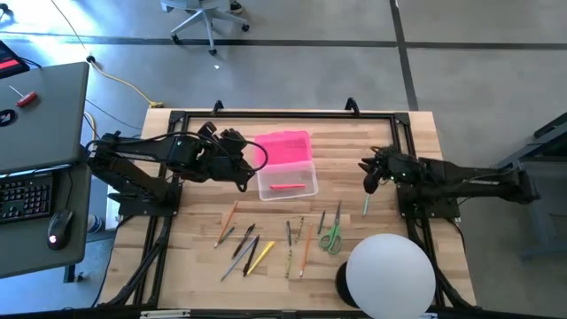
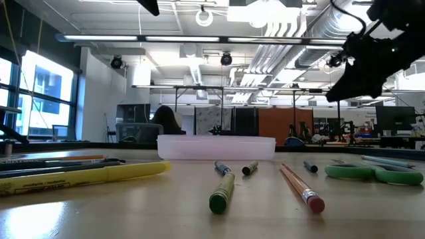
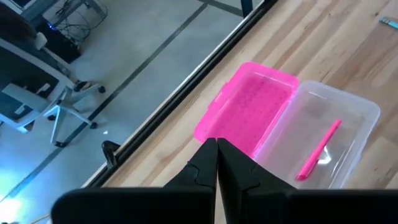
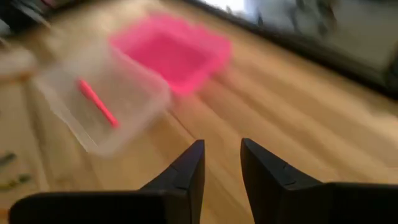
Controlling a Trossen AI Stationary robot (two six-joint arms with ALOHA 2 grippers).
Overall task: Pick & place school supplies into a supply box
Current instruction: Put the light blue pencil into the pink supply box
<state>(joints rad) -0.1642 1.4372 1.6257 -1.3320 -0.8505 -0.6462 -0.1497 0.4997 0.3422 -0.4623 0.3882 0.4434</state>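
The supply box [image 1: 288,182] lies open at the table's far middle, its pink lid [image 1: 285,146] folded back toward the far edge. One pink pen [image 3: 318,149] lies in the clear tray. My left gripper [image 1: 255,164] hovers at the box's left side, shut [image 3: 216,149] and holding nothing. My right gripper [image 1: 367,175] hangs to the right of the box, open [image 4: 222,149] and empty. Several pens and pencils [image 1: 252,241] and green-handled scissors [image 1: 330,235] lie flat on the table nearer the front. A green pencil [image 1: 366,206] lies just near of my right gripper.
A large white dome [image 1: 390,275] stands at the near right corner. A black frame [image 1: 283,115] runs along the table's far edge. In the low view a green marker [image 2: 221,192], an orange pencil [image 2: 302,189] and a yellow highlighter [image 2: 86,174] lie in front of the box.
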